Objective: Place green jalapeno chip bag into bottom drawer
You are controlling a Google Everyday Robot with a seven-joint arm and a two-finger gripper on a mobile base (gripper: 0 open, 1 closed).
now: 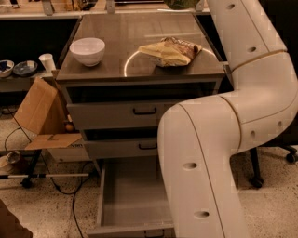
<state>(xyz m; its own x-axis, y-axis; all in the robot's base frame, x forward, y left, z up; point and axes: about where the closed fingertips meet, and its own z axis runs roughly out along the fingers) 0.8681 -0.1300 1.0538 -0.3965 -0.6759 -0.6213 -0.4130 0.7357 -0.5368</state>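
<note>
A sliver of a green thing (179,3) shows at the top edge above the cabinet's back; it may be the green jalapeno chip bag, but most of it is cut off. My gripper is out of view above the top edge, and only my white arm (209,153) shows, rising on the right. The bottom drawer (132,195) is pulled open, with a flat grey interior and nothing visible in it. My arm hides its right part.
A tan-yellow chip bag (170,51) and a white bowl (87,50) lie on the cabinet top (121,28). The two upper drawers (139,111) stand slightly ajar. An open cardboard box (39,114), cables and a stand crowd the floor at the left. A chair base (274,158) stands at the right.
</note>
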